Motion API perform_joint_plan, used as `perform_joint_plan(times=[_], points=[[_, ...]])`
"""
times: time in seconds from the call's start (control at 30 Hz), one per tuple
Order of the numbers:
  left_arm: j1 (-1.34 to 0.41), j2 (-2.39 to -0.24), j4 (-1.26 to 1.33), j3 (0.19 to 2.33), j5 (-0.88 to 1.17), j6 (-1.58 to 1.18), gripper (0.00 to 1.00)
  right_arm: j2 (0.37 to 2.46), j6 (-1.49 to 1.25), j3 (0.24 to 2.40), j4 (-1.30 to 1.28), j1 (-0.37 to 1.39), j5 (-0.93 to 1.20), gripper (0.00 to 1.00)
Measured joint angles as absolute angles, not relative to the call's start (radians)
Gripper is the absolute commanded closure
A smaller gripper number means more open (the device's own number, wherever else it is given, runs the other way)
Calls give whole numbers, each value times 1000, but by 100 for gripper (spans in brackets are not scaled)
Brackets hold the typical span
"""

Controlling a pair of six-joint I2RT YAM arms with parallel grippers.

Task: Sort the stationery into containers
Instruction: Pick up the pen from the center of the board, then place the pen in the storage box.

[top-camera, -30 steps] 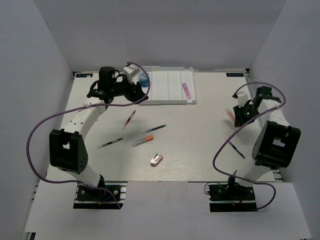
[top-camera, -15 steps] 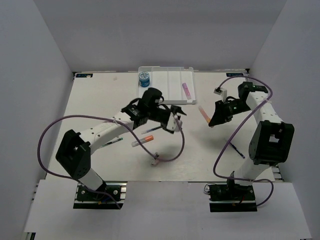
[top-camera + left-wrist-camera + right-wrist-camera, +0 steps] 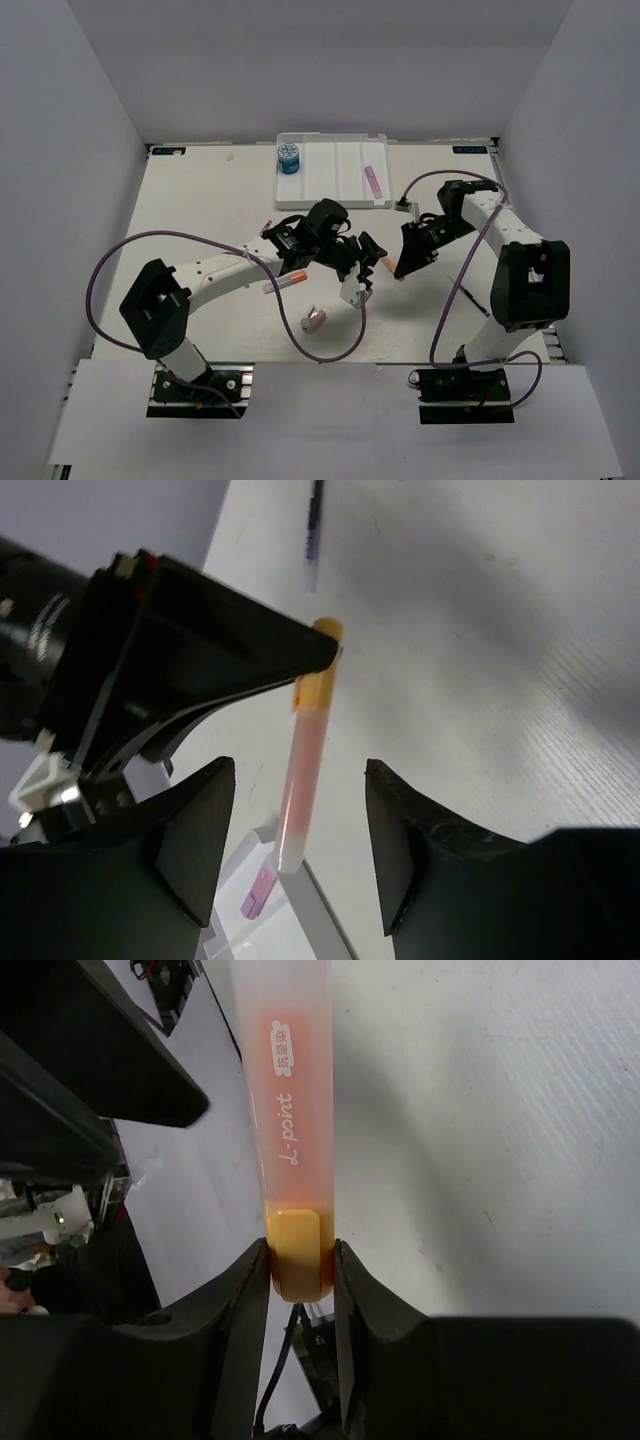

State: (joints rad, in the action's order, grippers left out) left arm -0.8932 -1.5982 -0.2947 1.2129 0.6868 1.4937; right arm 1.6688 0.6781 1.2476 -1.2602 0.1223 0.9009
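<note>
Your right gripper (image 3: 300,1270) is clamped on the capped end of an orange translucent plastic marker (image 3: 290,1110). It holds the marker just toward 3 o'clock from the centre of the white table (image 3: 200,200), with the free end pointing to about 10 o'clock in the top view. Your left gripper (image 3: 298,780) has its jaws apart, one on each side of that marker's barrel, with a gap showing on both sides.

The white shallow plastic divided tray (image 3: 330,165) sits at the table's 12 o'clock edge. A blue round roll (image 3: 288,157) stands in its 9 o'clock end compartment and a short pink marker (image 3: 371,181) lies in its 3 o'clock end compartment.

Loose on the table you have:
- a pale marker with an orange cap (image 3: 285,281) at 9 o'clock of the grippers
- a small pinkish eraser (image 3: 313,318) at 7 o'clock
- a thin dark pen (image 3: 470,296) at 4 o'clock
</note>
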Motion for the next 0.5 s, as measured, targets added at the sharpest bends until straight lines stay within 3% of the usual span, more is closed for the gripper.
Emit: perform_joint_plan(times=[0.33, 0.5], points=[[-963, -1675, -381, 1254, 551, 1563, 44, 1669, 610, 1246, -1254, 170, 927, 100], [-976, -1682, -389, 1258, 496, 1570, 53, 1669, 592, 1246, -1250, 192, 930, 100]])
